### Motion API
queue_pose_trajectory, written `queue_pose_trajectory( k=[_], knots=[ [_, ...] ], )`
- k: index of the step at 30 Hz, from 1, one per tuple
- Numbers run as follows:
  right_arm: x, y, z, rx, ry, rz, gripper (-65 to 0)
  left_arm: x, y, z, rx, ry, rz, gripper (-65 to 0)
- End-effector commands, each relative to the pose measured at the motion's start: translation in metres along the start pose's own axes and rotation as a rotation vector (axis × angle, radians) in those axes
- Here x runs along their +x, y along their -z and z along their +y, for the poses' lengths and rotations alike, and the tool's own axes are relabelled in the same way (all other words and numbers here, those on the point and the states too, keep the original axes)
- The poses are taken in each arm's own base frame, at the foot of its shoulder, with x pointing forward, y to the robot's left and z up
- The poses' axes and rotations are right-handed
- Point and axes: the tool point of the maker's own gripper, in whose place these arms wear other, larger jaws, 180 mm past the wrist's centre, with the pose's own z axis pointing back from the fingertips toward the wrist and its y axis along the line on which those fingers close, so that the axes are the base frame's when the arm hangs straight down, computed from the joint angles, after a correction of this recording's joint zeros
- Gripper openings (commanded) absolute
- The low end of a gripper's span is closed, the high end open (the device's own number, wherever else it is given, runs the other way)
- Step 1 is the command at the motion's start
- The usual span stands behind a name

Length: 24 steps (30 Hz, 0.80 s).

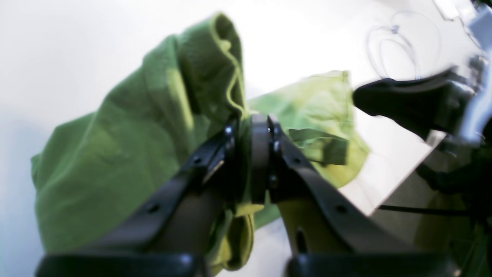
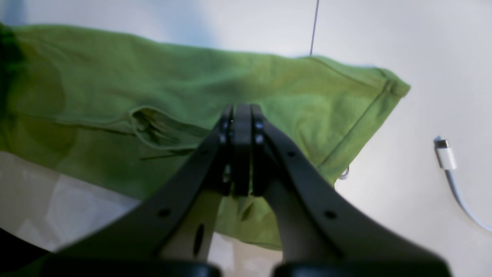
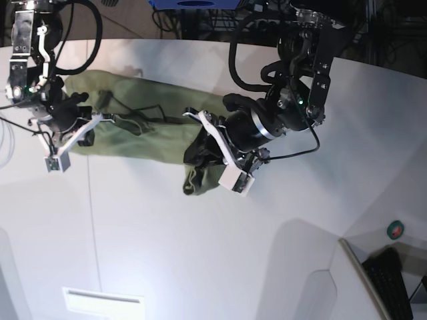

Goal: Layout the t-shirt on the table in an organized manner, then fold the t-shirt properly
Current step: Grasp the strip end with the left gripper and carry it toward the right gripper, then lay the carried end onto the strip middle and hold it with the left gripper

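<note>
Both hands, left hand [image 1: 251,154] and right hand [image 2: 240,148], pinch the t-shirt [image 3: 133,137]; folding underway, next move the left hand in toward the right.

No text, label, brand or number can be read anywhere; all surfaces unmarked or blurred.

Black arms [image 3: 293,100], looped black cables, white wrist cameras [image 3: 235,180].
</note>
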Motion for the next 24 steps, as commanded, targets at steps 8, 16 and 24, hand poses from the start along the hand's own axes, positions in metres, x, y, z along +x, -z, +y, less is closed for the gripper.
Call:
queue_pose_trajectory(
  k=[8, 16, 24],
  knots=[
    [0.011, 0.005, -0.002, 0.002, -0.001, -0.023, -65.0, 0.015, 0.003, -0.018, -0.043, 0.017, -0.051, -65.0],
    [0.009, 0.005, -0.002, 0.002, 0.000, -0.017, -65.0, -0.022, 0.042, -0.008, -0.053, -0.064, 0.071, -65.0],
    [0.008, 0.005, -0.003, 0.001, 0.002, -0.016, -65.0, -0.027, 0.052, 0.005, -0.034, -0.087, 0.063, -65.0]
  ],
)
